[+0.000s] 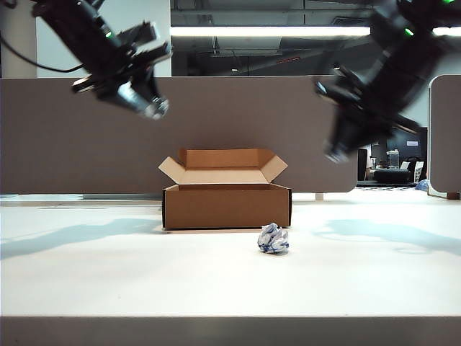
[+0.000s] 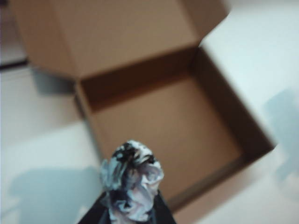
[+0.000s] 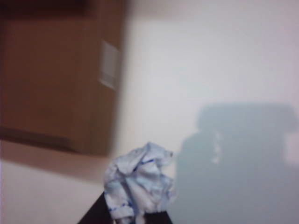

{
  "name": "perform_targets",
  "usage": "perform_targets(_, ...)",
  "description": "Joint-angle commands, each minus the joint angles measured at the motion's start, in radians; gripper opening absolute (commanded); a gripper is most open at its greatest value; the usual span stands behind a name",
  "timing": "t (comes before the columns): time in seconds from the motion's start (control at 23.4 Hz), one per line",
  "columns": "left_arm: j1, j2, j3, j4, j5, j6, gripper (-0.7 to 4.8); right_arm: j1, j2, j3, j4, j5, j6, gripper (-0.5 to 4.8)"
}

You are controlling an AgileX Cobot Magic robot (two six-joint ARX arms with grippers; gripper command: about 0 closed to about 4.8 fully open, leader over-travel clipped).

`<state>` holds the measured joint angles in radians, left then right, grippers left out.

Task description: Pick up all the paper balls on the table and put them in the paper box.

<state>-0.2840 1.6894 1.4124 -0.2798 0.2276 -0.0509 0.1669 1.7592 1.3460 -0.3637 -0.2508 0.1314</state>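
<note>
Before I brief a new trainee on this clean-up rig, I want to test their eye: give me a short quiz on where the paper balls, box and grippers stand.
1. True or false: the paper box already holds a paper ball.
2. How many paper balls lie on the table?
3. What does each gripper hold? A) nothing B) a paper ball C) a box flap

Key:
1. False; the left wrist view shows the box floor bare.
2. One, in front of the box.
3. B; the left gripper and the right gripper, both raised above the table, each pinch a ball.
</note>
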Motion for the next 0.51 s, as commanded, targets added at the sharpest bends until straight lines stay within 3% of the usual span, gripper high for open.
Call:
perform_targets(0.04, 0.0, 0.114, 0.121, 0.026, 0.146, -0.113, 1.13, 0.085, 0.029, 0.117, 0.1, -0.07, 0.0, 1.04)
perform_targets(0.21, 0.0, 0.198, 0.191, 0.027, 0.182, -0.153, 1.32, 0.135, 0.119, 0.241, 0.097, -0.063, 0.0, 1.13)
perform_targets(0.3, 0.0, 0.226, 0.211, 0.026, 0.217, -0.171, 2.1, 0.155, 0.183, 0.316, 0.09, -0.067, 0.006, 2.75)
perform_targets(0.34, 0.0, 0.229, 0.211, 0.024, 0.222, -0.171, 2.44, 0.156, 0.208, 0.341, 0.079, -0.073, 0.027, 3.92)
perform_targets(0.51, 0.0, 0.225, 0.211, 0.017, 0.253, -0.169, 2.44, 0.156, 0.212, 0.344, 0.059, -0.097, 0.025, 4.09)
